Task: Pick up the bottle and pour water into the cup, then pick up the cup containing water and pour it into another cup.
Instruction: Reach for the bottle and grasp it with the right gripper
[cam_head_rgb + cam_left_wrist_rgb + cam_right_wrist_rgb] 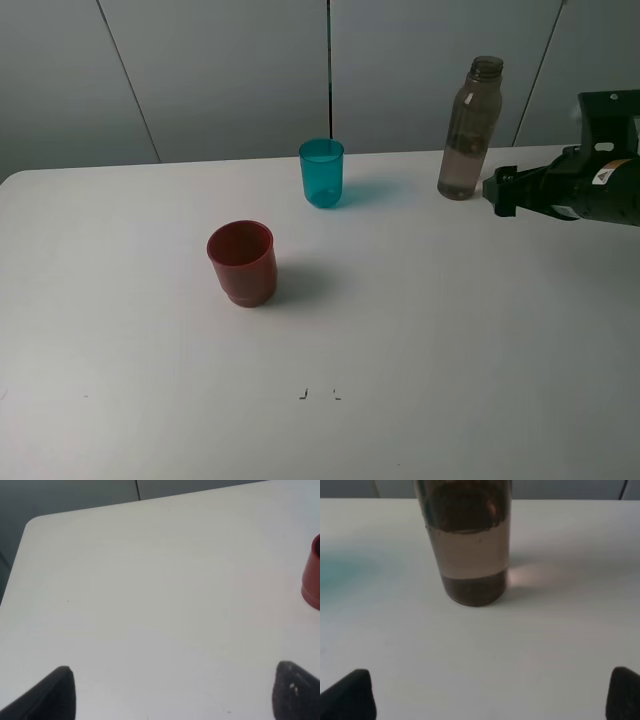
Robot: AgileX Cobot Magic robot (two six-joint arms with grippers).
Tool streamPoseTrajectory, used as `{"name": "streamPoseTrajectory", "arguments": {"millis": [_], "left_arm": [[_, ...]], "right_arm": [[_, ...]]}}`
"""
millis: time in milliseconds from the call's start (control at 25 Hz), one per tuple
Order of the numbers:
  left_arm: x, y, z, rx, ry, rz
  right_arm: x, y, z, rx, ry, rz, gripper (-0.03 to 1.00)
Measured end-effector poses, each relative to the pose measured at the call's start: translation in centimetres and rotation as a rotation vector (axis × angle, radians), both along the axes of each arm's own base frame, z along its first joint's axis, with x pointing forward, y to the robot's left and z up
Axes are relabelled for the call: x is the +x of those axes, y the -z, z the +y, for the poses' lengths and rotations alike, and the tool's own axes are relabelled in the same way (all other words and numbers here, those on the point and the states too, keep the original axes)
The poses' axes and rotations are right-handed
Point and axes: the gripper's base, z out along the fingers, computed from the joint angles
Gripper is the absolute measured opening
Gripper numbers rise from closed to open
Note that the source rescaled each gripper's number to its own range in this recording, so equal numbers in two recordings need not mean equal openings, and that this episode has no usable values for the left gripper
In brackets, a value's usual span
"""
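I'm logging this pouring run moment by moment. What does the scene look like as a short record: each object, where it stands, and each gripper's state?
bottle: upright, uncapped, partly filled, far right of the table
teal cup: upright, left of the bottle, apart from it
red cup: upright, nearer the camera and left of the teal cup
right gripper: open, empty, facing the bottle's lower part, not touching it
left gripper: open, empty, above bare table, red cup at the edge of its view
task progress: nothing grasped yet

No text can be read anywhere. The right arm (585,195) carries a small white-and-orange sticker (606,175), too small to make out. Tiny dark marks (303,393) on the table (450,350) form no legible characters.
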Motion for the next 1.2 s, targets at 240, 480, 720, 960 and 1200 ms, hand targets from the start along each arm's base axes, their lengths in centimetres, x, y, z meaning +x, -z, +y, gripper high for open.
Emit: {"name": "streamPoseTrajectory", "arguments": {"millis": [240,480,720,960,1200], "left_arm": [[0.0,0.0,0.0,0.000,0.000,0.000],[0.0,0.0,0.0,0.000,0.000,0.000],[0.0,0.0,0.0,0.000,0.000,0.000],[0.0,0.0,0.0,0.000,0.000,0.000],[0.0,0.0,0.0,0.000,0.000,0.000]], "right_arm": [[1.8,4.0,0.4,0.012,-0.030,-0.105,1.00],[5.0,5.5,0.8,0.014,-0.038,-0.129,1.00],[7.6,5.5,1.1,0.011,-0.059,-0.179,1.00],[9.5,5.9,1.3,0.017,-0.062,-0.204,1.00],[11.0,6.4,1.6,0.016,-0.073,-0.222,1.00]]}}
